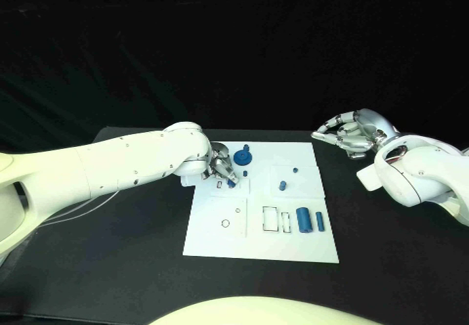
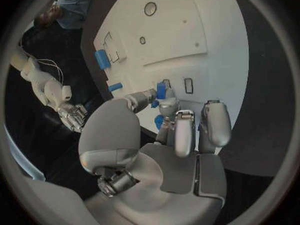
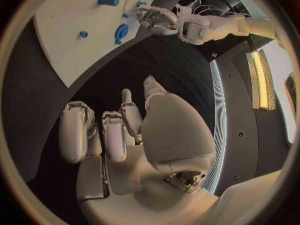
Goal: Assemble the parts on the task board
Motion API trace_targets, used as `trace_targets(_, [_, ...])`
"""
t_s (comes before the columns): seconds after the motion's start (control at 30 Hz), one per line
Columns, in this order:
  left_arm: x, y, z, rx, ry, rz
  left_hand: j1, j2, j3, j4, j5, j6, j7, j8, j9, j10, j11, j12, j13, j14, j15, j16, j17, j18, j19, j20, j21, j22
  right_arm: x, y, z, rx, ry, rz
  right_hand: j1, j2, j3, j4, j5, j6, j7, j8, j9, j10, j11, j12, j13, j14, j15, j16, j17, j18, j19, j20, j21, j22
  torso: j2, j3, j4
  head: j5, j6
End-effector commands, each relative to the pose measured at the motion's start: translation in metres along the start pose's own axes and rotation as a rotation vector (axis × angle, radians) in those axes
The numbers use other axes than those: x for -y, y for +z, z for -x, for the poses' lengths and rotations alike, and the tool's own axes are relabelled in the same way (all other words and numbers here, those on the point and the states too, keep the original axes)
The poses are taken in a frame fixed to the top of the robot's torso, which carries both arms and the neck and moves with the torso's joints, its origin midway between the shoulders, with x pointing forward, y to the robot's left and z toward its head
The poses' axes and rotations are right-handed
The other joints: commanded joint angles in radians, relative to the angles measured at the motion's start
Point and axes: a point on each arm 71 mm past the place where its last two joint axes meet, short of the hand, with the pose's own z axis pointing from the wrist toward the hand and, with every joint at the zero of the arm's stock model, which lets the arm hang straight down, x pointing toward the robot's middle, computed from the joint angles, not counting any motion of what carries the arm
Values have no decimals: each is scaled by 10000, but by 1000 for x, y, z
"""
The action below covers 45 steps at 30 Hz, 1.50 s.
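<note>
Black table (image 1: 117,237); white task board (image 1: 262,240); small blue parts (image 1: 305,220) scattered.

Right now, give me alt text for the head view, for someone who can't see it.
The left hand holds a small blue part over the white task board, near a blue gear. The right hand hovers, holding nothing, beyond the board's far right corner.

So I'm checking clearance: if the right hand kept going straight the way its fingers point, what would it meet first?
Probably bare table first, then the task board edge near the round blue part. The right hand holds nothing; depth is unclear.
</note>
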Motion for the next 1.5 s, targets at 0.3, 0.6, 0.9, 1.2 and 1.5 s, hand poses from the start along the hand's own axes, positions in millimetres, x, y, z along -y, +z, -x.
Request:
trace_targets(0.3, [1, 0, -2, -43, 308, 45, 4, 343, 1381, -322, 393, 1120, -464, 866, 1302, 843, -255, 217, 304, 1076, -154, 178, 2786, -91, 209, -106, 241, 267, 0, 0, 0, -25, -14, 52, -134, 151, -401, 1, -92, -80, -33, 201, 138, -62, -64, -60, 551, 922, -40, -166, 1892, 202, 30, -51, -145, 1177, -4, 1, 7, 3, -37])
trace_targets(0.6, [0, 0, -3, -49, 433, 82, -18, 361, 1373, -325, 394, 1159, -479, 869, 1308, 886, -268, 249, 358, 1076, -163, 178, 2786, -101, 242, -116, 259, 315, 0, 0, 0, -26, -16, 55, -120, 154, -418, -6, -92, -92, -33, 215, 156, -62, -64, -63, 549, 924, -40, -162, 1900, 201, 34, -50, -145, 1180, -4, 2, 1, 6, -50])
trace_targets(0.9, [-1, 0, -3, -163, 539, 121, -32, 366, 1365, -328, 390, 1179, -487, 870, 1312, 899, -274, 252, 363, 1076, -168, 178, 2786, -103, 248, -121, 261, 322, 0, 0, 0, -34, -18, 51, -120, 154, -418, -6, -92, -92, -33, 215, 156, -62, -64, -63, 549, 924, -40, -162, 1900, 201, 34, -50, -145, 1180, -4, 5, 8, -1, -55])
trace_targets(1.2, [-2, 0, -4, -269, 650, 151, -45, 377, 1358, -332, 386, 1201, -496, 871, 1317, 910, -282, 249, 362, 1076, -174, 178, 2786, -106, 259, -126, 267, 337, 0, 0, 0, -44, -21, 48, -120, 154, -418, -6, -92, -92, -33, 215, 156, -62, -64, -63, 549, 924, -40, -162, 1900, 201, 34, -50, -145, 1180, -1, 3, 1, 3, -69])
trace_targets(1.5, [-1, 0, -5, -299, 633, 127, -150, 413, 1279, -299, 348, 1297, -524, 869, 1332, 987, -304, 285, 434, 1076, -193, 178, 2786, -116, 293, -149, 280, 380, 0, 0, 0, -45, -23, 43, -120, 154, -418, -6, -92, -92, -33, 215, 156, -62, -64, -63, 549, 924, -40, -162, 1900, 201, 34, -50, -145, 1180, -1, 7, 1, -4, -83])
